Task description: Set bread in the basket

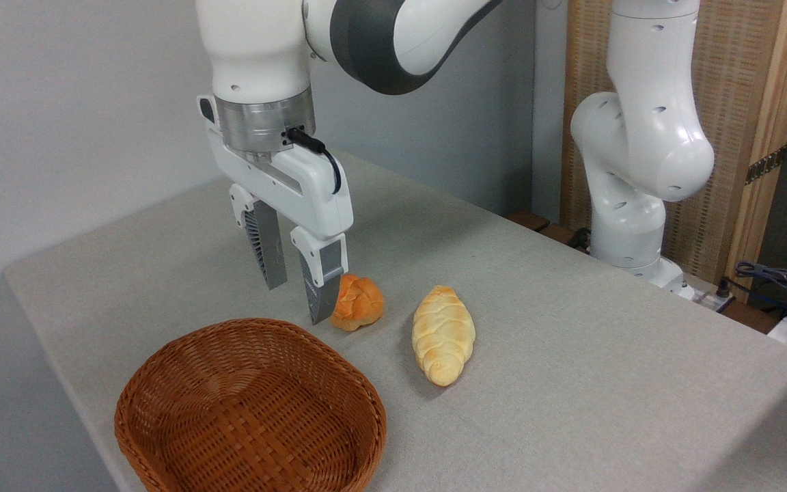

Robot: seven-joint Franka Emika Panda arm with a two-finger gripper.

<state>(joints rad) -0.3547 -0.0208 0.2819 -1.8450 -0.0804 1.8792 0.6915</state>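
Gripper (298, 301) spread, empty, left of bread (358, 303) at frame centre; shift right, straddle bun, then carry to basket (161, 372)

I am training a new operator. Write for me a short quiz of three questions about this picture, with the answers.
1. True or false: the round orange bun already lies inside the wicker basket.
2. Which item lies right of the bun? A) braided loaf B) a cup C) a knife
3. Fill in: the gripper has its fingers ____, with nothing between them.

Key
1. False; the bun rests on the table, behind the basket.
2. A
3. open
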